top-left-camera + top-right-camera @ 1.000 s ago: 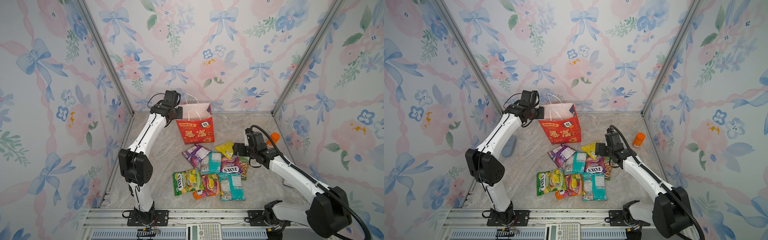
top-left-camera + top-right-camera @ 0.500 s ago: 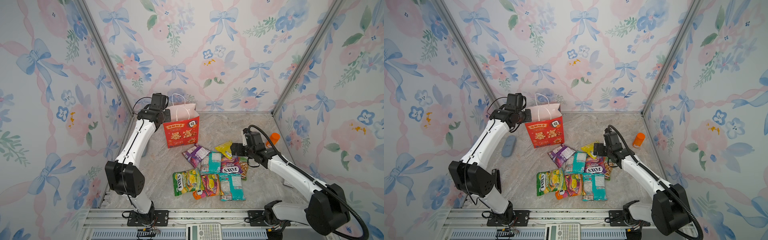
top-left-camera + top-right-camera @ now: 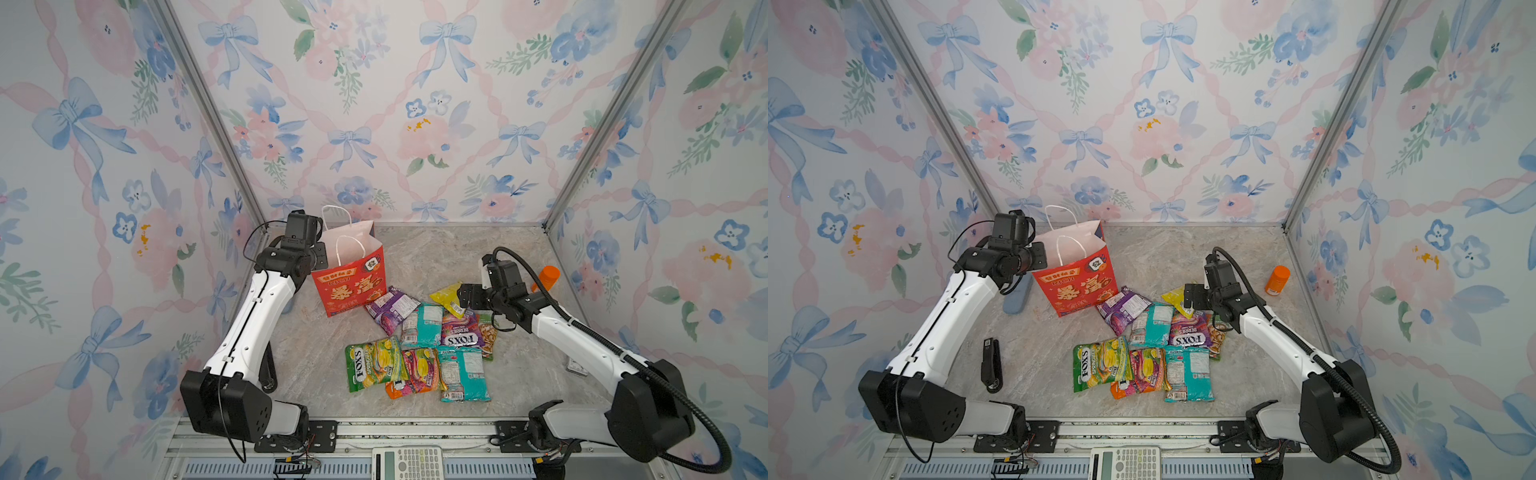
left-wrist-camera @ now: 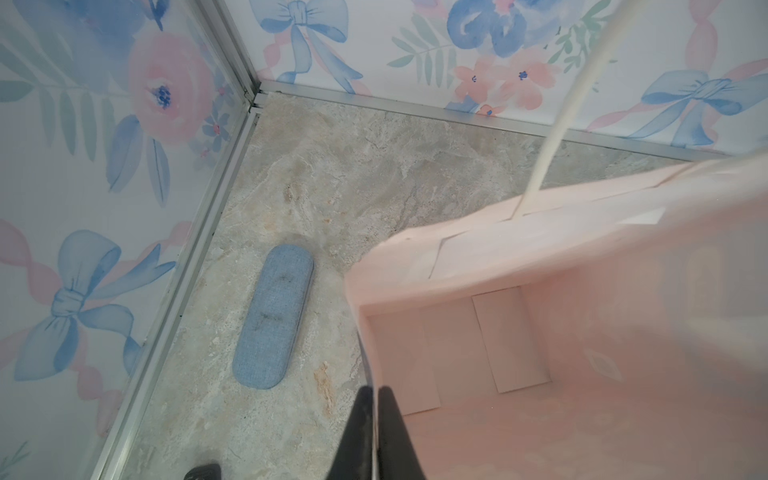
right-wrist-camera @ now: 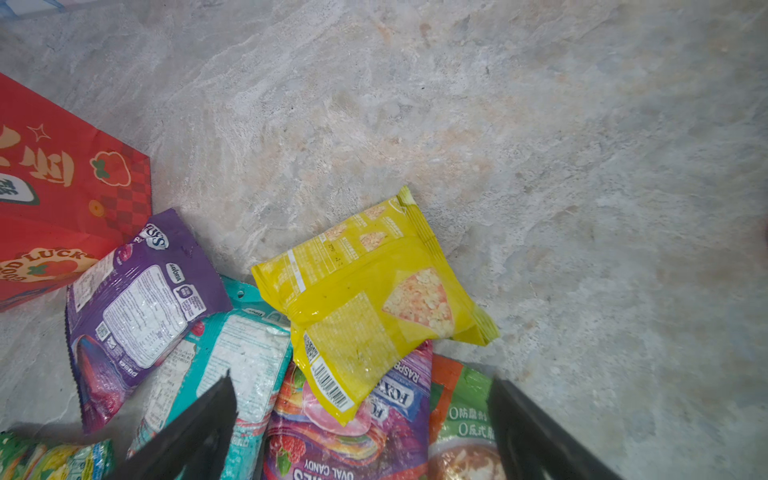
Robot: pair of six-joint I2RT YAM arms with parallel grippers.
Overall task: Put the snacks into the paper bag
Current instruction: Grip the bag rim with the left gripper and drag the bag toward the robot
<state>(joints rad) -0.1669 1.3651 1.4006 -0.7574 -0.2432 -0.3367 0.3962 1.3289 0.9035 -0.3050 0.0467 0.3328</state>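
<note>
Both top views: red paper bag with gold characters (image 3: 353, 286) stands mouth-up, back left on the marble-look bench (image 3: 478, 257). Flat crinkly snack packets (image 3: 419, 345) are heaped beside it.
Left wrist: left tool (image 4: 376, 390) pinches the bag's pale pink wall.
Right wrist: right tool (image 5: 361, 378) is spread above the yellow plastic packet (image 5: 365, 299), barcode end nearest.

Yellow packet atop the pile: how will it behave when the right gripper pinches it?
Probably floppy: the yellow packet is thin crinkled film, so it should buckle in the open right gripper. Puffed, so likely light for its size. Glossy and lying partly on the pink FOX'S packet, it may slide when nudged.
</note>
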